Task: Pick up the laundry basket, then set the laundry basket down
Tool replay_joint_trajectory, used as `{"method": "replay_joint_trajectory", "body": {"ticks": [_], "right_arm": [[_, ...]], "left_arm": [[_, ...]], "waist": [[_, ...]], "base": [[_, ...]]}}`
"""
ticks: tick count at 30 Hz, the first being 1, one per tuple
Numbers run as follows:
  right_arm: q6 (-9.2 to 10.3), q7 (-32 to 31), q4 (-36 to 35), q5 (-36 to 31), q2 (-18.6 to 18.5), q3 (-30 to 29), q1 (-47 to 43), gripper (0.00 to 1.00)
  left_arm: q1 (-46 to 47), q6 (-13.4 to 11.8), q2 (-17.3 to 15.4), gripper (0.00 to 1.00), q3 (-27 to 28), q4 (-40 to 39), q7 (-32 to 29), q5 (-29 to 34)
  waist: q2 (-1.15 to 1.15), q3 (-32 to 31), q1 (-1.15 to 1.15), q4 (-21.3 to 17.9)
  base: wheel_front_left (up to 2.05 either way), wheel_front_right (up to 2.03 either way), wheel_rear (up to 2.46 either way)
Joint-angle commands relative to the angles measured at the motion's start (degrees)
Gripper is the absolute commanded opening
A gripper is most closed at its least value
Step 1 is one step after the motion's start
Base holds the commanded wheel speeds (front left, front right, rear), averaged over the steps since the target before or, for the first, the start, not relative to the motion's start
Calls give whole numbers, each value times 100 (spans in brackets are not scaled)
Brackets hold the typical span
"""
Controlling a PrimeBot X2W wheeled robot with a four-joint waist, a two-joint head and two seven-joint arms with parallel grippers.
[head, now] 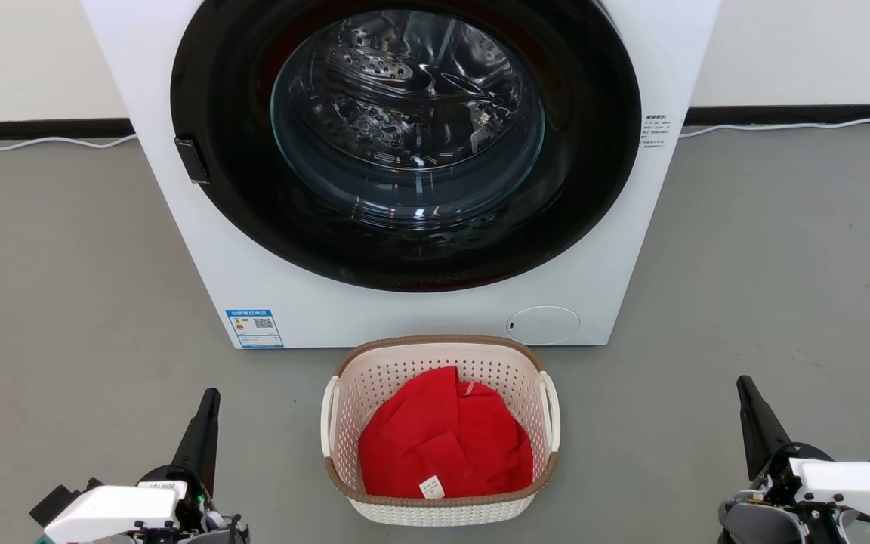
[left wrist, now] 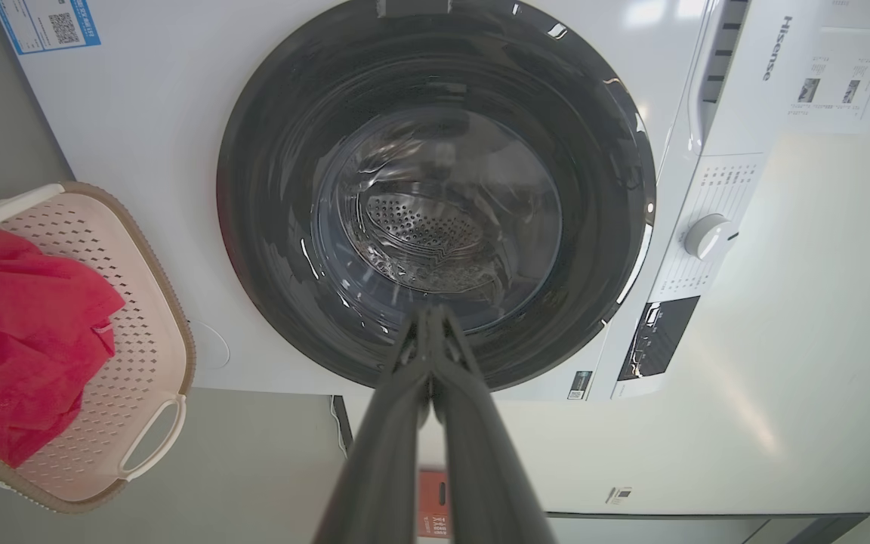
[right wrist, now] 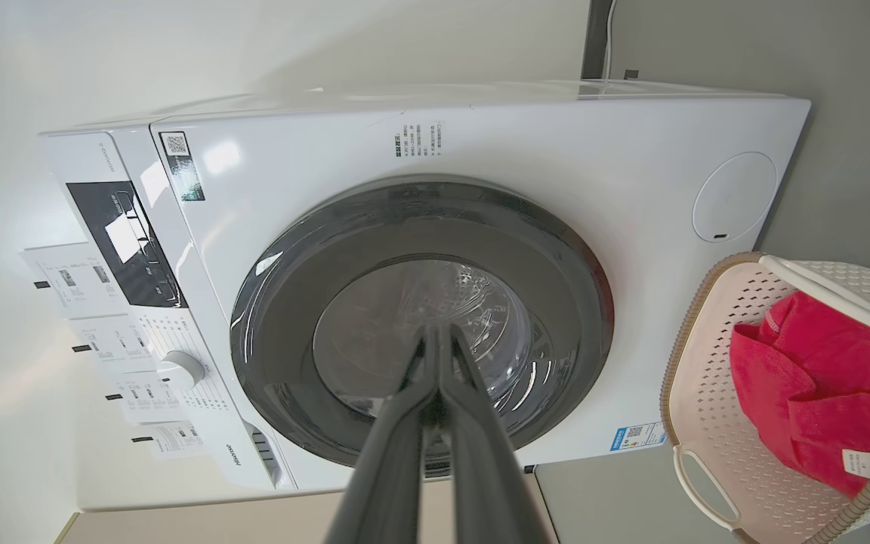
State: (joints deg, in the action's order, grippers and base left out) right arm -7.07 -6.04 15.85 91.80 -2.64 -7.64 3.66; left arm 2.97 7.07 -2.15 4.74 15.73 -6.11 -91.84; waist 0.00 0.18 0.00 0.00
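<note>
Standing on the floor: laundry basket [head: 420,370], both pincers clear of it

Position: the laundry basket stands upright on the grey floor [head: 65,302], just in front of the washing machine [head: 420,310], with a red cloth [head: 442,438] inside; it lies between the pincers, to the right of the left pincer [head: 210,397] and to the left of the right pincer [head: 746,389], well apart from each; its far rim is about level with their fingertips. Left pincer: closed on nothing, fingers meeting at the tips in its wrist view; right pincer: likewise closed and empty. Step in hand: not settled; a basket on the floor with both pincers off it fits a basket awaiting its lift and equally one lifted and set down; no next move can be prescribed from this. Noted only: each white side handle faces the pincer on its own side; any hold there would need the fingers parted.
</note>
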Motion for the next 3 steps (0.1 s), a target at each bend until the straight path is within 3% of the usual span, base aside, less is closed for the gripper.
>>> {"method": "replay_joint_trajectory", "body": {"ticks": [1, 3], "right_arm": [[-42, -50, -182, 32, -24, 106, 253, 0], [-42, -50, -182, 32, -24, 106, 253, 0]], "left_arm": [[322, 42, -73, 0, 177, -168, -37, -33], [322, 42, -73, 0, 177, -168, -37, -33]], "waist": [[0, 0, 0, 0], [0, 0, 0, 0]], "base": [[0, 0, 0], [0, 0, 0]]}}
